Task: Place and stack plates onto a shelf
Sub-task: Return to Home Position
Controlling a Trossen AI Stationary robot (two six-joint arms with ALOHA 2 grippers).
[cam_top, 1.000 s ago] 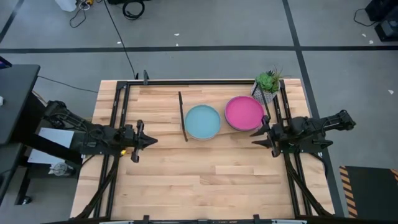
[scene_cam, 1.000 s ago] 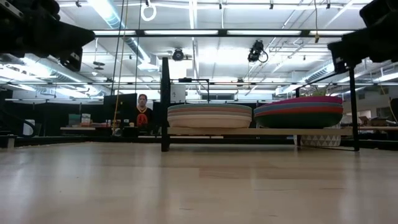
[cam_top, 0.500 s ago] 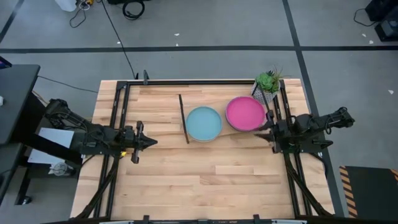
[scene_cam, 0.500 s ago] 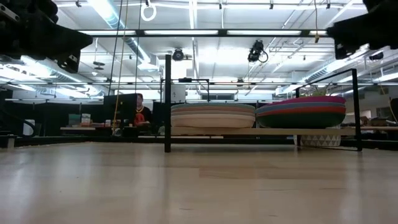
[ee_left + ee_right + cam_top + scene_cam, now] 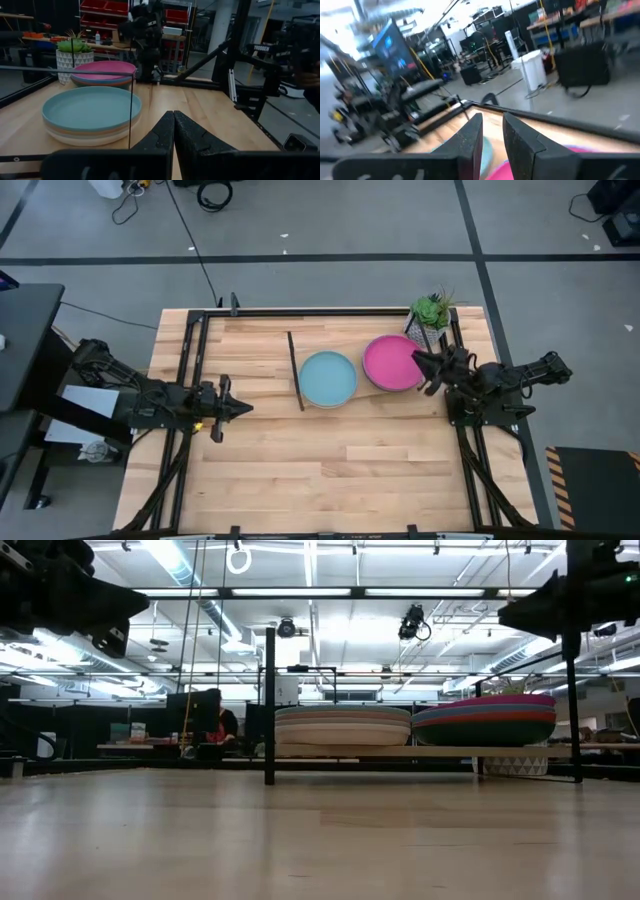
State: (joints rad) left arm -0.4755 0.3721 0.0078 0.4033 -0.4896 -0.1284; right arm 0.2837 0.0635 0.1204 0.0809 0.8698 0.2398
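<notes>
- The plates [image 5: 327, 377] look light, stiff and matte, not slippery; the rim is the best place to hold one.
- They lie in two stacks on the shelf [image 5: 440, 751], blue top and pink top [image 5: 390, 360].
- The right gripper [image 5: 420, 360] hangs raised over the pink top's edge, fingers slightly apart, empty.
- The left gripper [image 5: 240, 407] waits over the table's [image 5: 300, 470] left side, fingers pressed together, empty.

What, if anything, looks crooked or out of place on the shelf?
Nothing stands out. Both stacks sit level on the shelf, light blue plate topping one, magenta plate the other. Left pincer hangs far left; right pincer hangs by the magenta plate.
</notes>
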